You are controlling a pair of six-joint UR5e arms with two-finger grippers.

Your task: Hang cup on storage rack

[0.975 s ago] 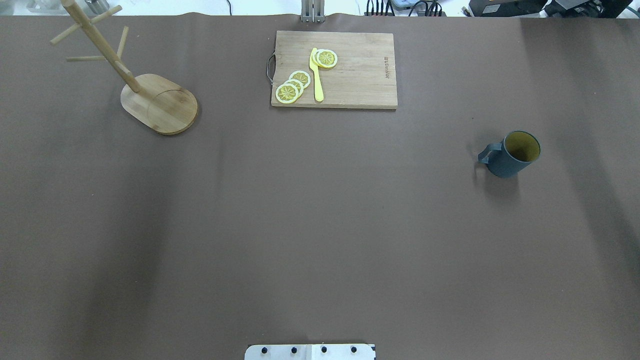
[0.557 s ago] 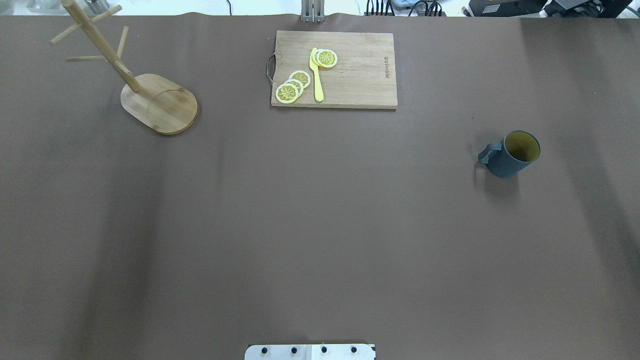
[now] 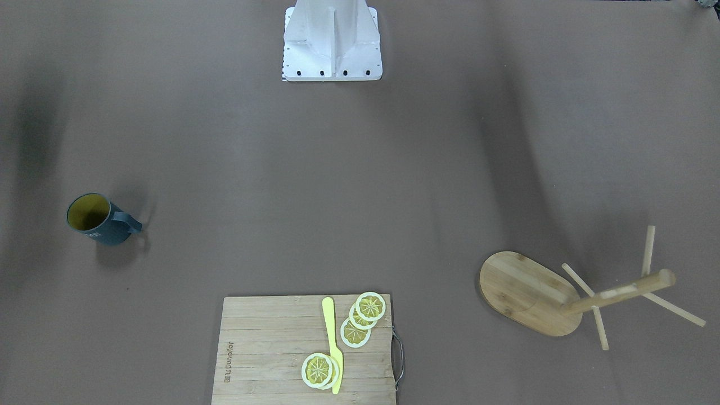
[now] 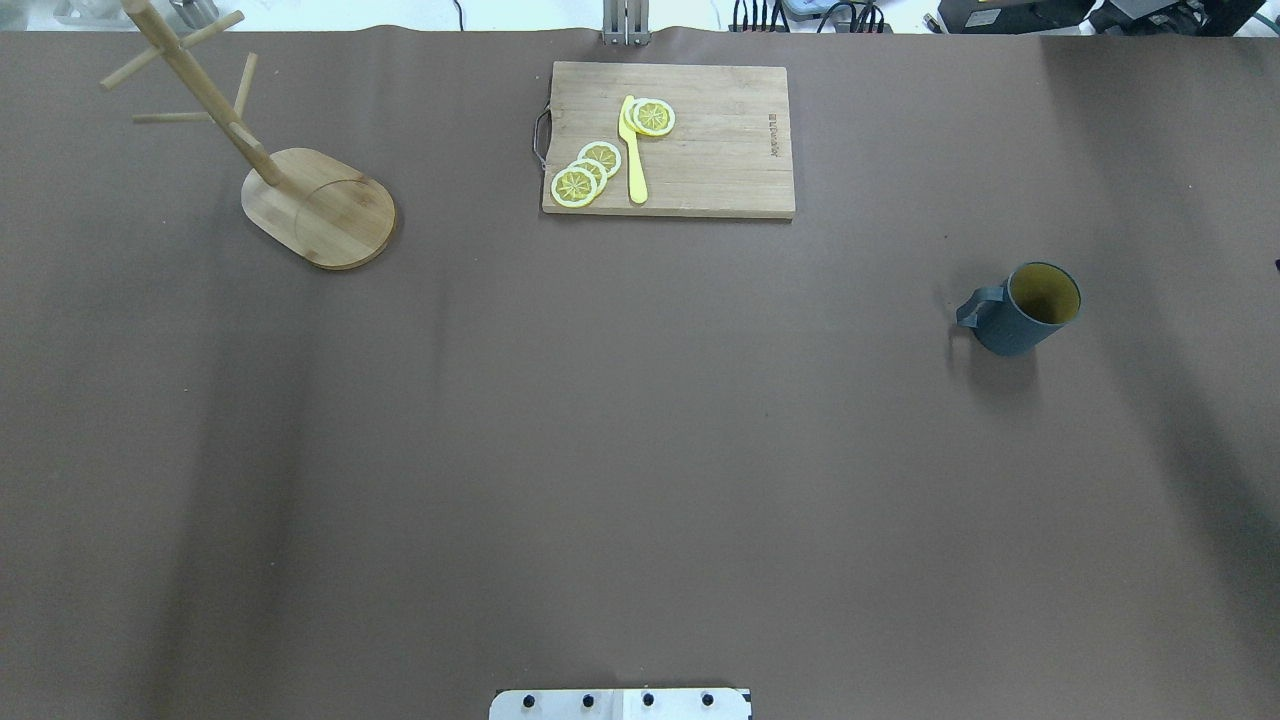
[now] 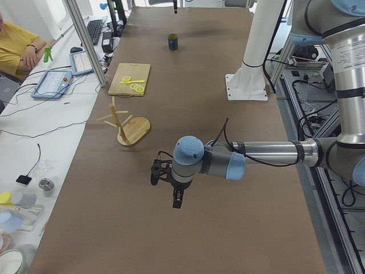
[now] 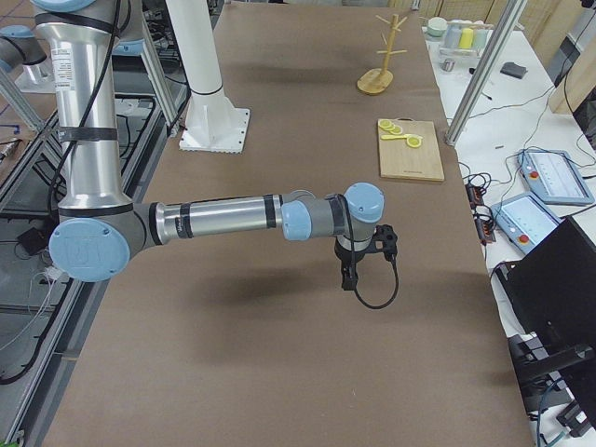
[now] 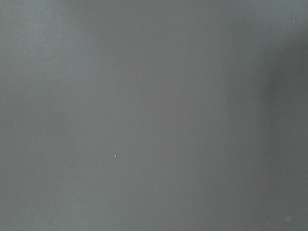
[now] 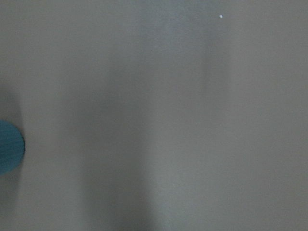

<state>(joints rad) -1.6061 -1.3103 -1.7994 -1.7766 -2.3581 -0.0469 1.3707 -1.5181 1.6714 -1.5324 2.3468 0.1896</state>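
Observation:
The cup [image 4: 1015,325], dark blue-grey with a yellow inside, stands upright on the table's right side with its handle pointing left; it also shows in the front-facing view [image 3: 107,228]. The storage rack [image 4: 330,210], a bamboo mug tree with bare pegs, stands at the far left [image 3: 523,289]. Neither gripper shows in the overhead or front-facing view. In the exterior left view my left gripper [image 5: 177,201] points down over bare table, well short of the rack. In the exterior right view my right gripper [image 6: 347,279] points down over bare table. I cannot tell whether either is open or shut.
A wooden cutting board [image 4: 700,150] with lemon slices and a yellow knife lies at the far middle. The white robot base [image 3: 332,39] stands at the near middle edge. A rounded blue edge [image 8: 7,147] shows at the left of the right wrist view.
The cup, rack and board have not moved. A small dark tip has appeared at the right edge of the overhead view, and the shadow on the right has shifted.

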